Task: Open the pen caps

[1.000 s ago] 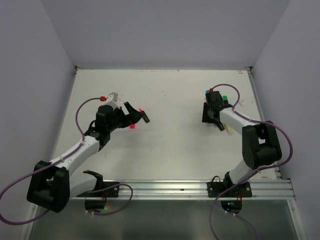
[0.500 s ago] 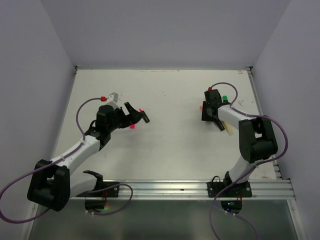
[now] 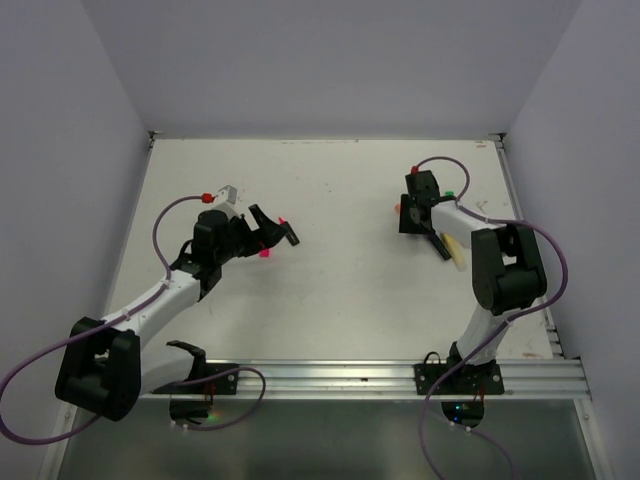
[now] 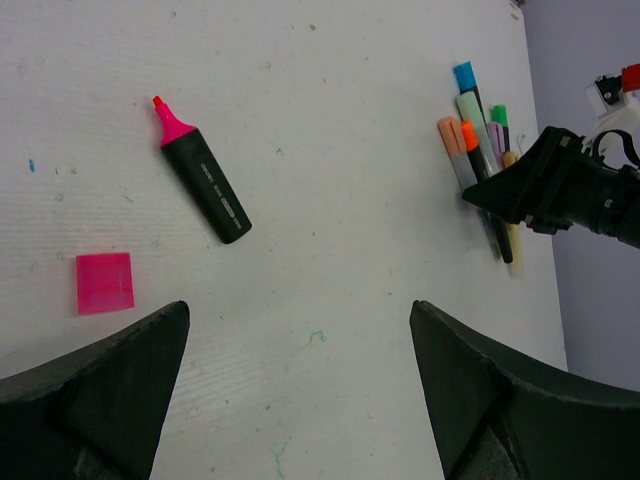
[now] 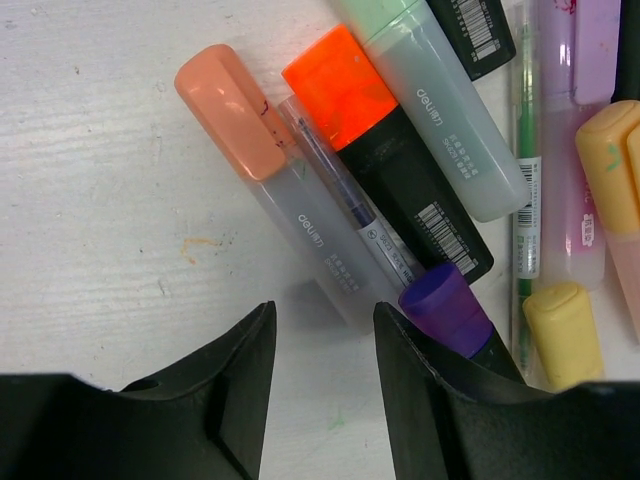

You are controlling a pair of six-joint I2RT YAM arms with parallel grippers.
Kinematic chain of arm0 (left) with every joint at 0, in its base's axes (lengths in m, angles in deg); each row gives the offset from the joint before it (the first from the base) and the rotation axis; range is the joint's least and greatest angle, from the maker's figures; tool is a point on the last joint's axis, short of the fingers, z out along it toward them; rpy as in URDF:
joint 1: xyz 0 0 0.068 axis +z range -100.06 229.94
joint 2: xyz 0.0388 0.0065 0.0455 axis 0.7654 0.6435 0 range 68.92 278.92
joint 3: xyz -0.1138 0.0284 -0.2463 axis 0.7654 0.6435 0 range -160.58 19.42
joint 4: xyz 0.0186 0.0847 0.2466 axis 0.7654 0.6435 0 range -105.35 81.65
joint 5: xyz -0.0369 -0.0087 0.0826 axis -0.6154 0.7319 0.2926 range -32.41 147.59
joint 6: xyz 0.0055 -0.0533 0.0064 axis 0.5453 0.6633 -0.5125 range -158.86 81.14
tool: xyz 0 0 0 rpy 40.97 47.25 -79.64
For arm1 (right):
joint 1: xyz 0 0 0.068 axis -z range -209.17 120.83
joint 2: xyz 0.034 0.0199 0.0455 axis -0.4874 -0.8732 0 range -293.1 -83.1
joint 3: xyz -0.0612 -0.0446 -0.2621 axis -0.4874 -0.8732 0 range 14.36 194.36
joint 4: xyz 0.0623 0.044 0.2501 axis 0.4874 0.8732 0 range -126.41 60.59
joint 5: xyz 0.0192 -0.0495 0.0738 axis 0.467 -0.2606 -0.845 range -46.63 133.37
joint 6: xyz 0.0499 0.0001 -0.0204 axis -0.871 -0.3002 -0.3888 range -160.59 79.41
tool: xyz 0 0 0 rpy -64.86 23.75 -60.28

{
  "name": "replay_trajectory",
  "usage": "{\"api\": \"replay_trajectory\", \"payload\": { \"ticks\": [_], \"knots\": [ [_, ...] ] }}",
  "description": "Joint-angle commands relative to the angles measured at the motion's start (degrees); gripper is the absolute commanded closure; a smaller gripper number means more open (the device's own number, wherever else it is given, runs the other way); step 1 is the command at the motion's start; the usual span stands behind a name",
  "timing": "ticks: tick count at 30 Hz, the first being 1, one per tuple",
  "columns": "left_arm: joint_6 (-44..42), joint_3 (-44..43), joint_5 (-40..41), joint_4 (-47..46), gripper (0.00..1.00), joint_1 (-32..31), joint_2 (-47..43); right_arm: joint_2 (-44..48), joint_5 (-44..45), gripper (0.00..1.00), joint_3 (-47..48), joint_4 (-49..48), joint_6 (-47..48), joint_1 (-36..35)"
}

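Right claw (image 5: 322, 325) is hovering released, jaws apart, beside a peach-capped translucent plastic highlighter (image 5: 285, 190); left claw (image 4: 298, 318) is hanging wide open, empty, near a square pink plastic cap (image 4: 104, 283).

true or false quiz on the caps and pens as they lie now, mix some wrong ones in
1. The pink cap lies apart from the pink-tipped highlighter. True.
2. The left gripper holds the pink cap. False: its jaws stand open and empty.
3. The orange cap sits on a black highlighter. True.
4. The purple cap lies alone. False: it lies close beside a yellow cap and the black highlighter.
5. The right gripper is shut on the peach cap. False: its jaws are apart and that cap lies free.
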Motion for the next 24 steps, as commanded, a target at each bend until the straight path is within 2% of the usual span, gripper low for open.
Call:
{"api": "replay_trajectory", "payload": {
  "ticks": [1, 8, 16, 24],
  "knots": [
    [-1.6, -0.5, -0.3, -1.7, 0.06, -0.3, -0.3, 1.7, -2.0, 0.51, 0.6, -1.6, 1.8, 0.4],
    [-1.4, -0.2, -0.6, -2.1, 0.06, -0.3, -0.2, 2.3, -2.9, 0.45, 4.2, -0.1, 3.2, 0.3],
    [-1.8, -0.3, -0.3, -1.3, 0.06, -0.3, -0.8, -3.6, -3.7, 0.44, 11.3, 2.9, 4.1, 0.3],
    [-2.4, -0.5, 0.4, 0.1, 0.06, -0.3, -1.5, -6.8, -4.5, 0.46, 12.1, 2.5, 4.2, 0.3]
  ]
}}
